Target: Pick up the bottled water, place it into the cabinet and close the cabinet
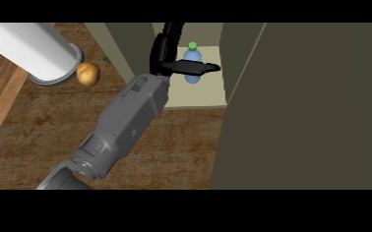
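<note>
The bottled water (192, 57), blue with a green cap, stands on the pale shelf (196, 97) inside the open cabinet. My left hand (161, 59) reaches into the cabinet from the lower left, just left of the bottle. Its fingers (171, 32) stretch straight toward the cabinet's back along the left wall. The thumb (195, 68) sticks out to the right and crosses in front of the bottle's lower half, hiding part of it. The fingers do not curl round the bottle. My right hand does not show.
The cabinet door (305, 108) stands open as a big dark olive panel filling the right side. On the wooden counter (65, 113) at the upper left are a white cylinder (36, 49) and a potato (88, 73).
</note>
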